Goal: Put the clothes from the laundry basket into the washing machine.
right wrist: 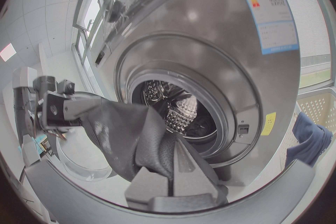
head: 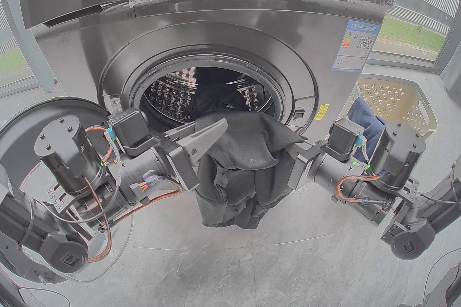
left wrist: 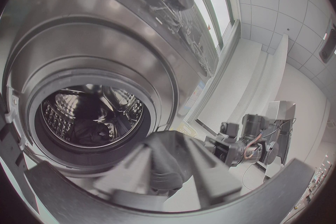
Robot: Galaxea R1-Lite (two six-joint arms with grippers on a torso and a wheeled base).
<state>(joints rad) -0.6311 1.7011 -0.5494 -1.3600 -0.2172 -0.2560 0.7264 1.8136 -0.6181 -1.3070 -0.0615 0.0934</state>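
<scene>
Garment [head: 245,169] hangs pinched in my right gripper [right wrist: 171,174] at the washing machine [head: 307,49] mouth. I'd lift its sagging hem over the rim [head: 143,82], then release.

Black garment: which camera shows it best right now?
Head view: the whole black garment hangs before the drum. Left wrist view catches one fold at the left pincer; right wrist view, a stretch running from the right pincer.

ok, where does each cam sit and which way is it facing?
Head: robot's head, forward and down at washing machine drum; both arms show, only the right holding black garment.
Left wrist: left arm's wrist, faces drum; left tool open at garment, right arm beyond.
Right wrist: right arm's wrist, faces drum; right tool grips garment, left arm beyond.
Shared: drum, garment.
</scene>
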